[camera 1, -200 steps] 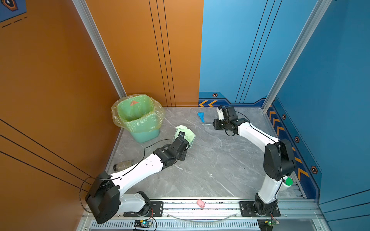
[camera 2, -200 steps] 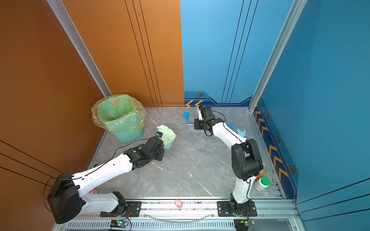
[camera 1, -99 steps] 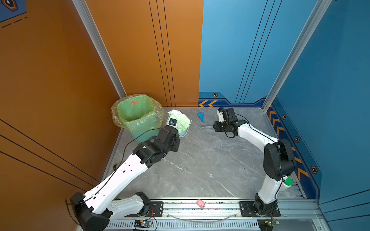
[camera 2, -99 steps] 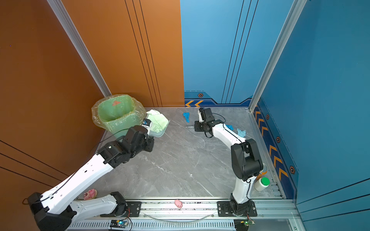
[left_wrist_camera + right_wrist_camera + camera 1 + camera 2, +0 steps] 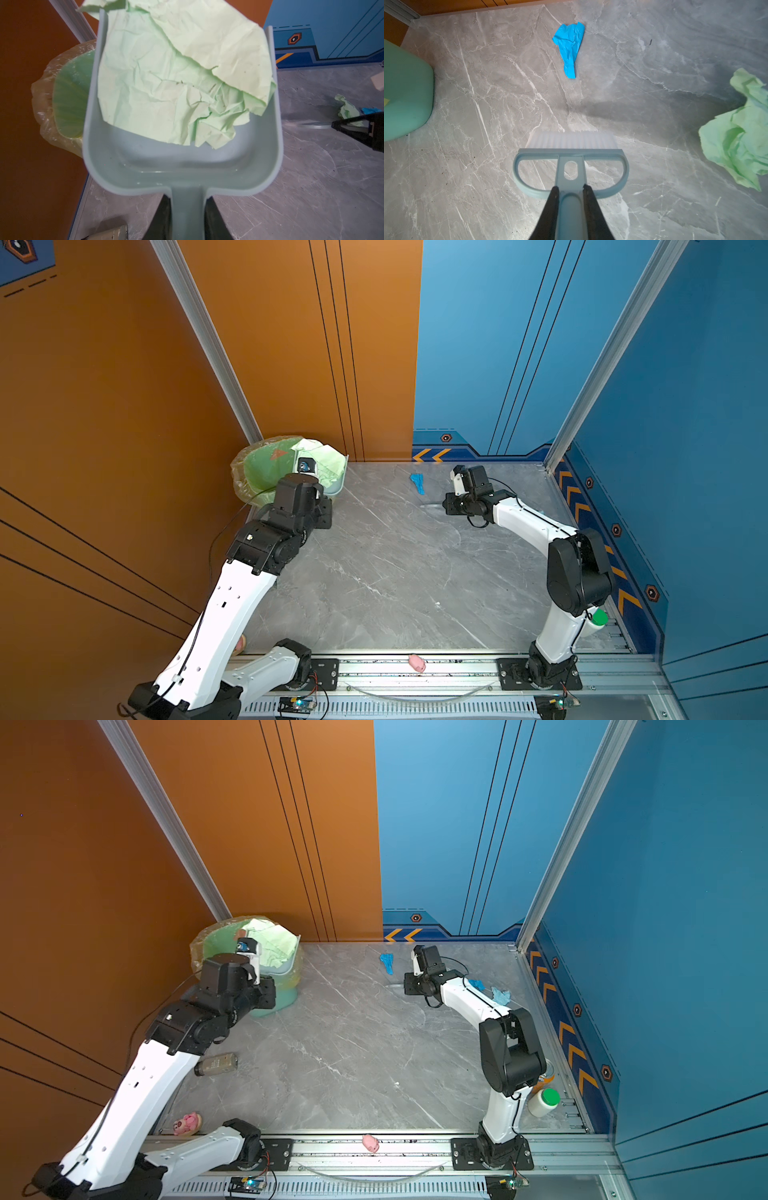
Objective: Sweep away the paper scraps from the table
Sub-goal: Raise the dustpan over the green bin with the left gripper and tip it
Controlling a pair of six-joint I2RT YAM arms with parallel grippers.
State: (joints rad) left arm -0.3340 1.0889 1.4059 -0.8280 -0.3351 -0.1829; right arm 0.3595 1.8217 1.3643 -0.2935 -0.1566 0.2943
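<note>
My left gripper point(image 5: 188, 199) is shut on the handle of a grey-blue dustpan point(image 5: 187, 158), which it holds raised at the back left. A large crumpled pale green paper scrap point(image 5: 166, 83) lies in the pan. In both top views the pan's front point(image 5: 332, 485) reaches over the rim of the green bin point(image 5: 259, 472). My right gripper point(image 5: 569, 190) is shut on the brush point(image 5: 572, 149), whose bristles rest on the table point(image 5: 395, 572). A blue scrap point(image 5: 570, 47) lies just beyond the brush. A pale green scrap point(image 5: 737, 141) lies beside it, and light blue scraps point(image 5: 500, 995) lie behind the right arm.
A pink pig toy point(image 5: 417, 663) sits on the front rail. A small bottle point(image 5: 216, 1065) lies near the left edge, and a pink toy point(image 5: 187, 1123) sits at the front left corner. A white bottle with a green cap point(image 5: 544, 1100) stands by the right arm's base.
My left arm has lifted the dustpan with the green paper off the table and carried it back and left to the bin's rim. The right arm and brush have stayed put.
</note>
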